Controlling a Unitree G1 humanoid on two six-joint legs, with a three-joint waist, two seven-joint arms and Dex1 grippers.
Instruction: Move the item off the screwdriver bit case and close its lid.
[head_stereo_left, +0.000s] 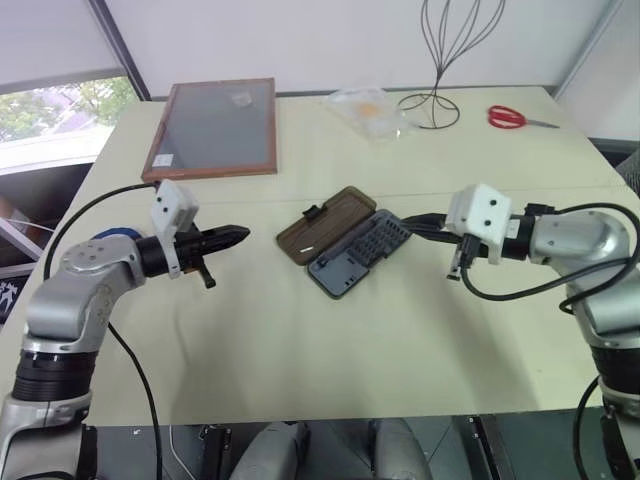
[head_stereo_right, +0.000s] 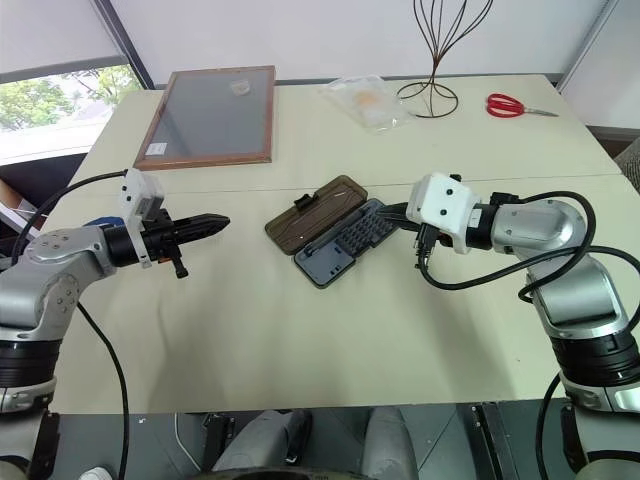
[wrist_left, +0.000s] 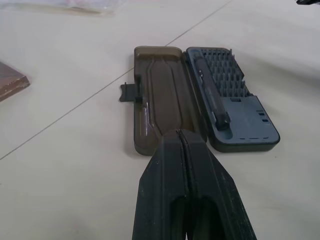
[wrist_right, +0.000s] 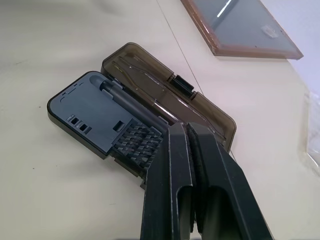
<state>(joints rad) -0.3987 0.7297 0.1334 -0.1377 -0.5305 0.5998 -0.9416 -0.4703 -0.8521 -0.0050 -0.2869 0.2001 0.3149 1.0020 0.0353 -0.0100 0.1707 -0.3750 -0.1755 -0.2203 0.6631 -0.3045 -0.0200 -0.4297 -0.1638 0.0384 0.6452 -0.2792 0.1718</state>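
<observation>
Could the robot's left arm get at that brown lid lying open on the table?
Probably yes. The left gripper is shut and points toward the lid, with only bare table between them. The right gripper sits at the case's far side, away from the lid.

The screwdriver bit case (head_stereo_left: 358, 252) lies open on the table (head_stereo_left: 300, 340) — lid (head_stereo_left: 325, 224) flat beside it — between both closed grippers.

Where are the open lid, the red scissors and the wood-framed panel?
lid (head_stereo_left: 325, 224), left eye view, ribbed middle.
red scissors (head_stereo_left: 507, 118), left eye view, handles.
wood-framed panel (head_stereo_right: 210, 113), right eye view, dark centre.
</observation>
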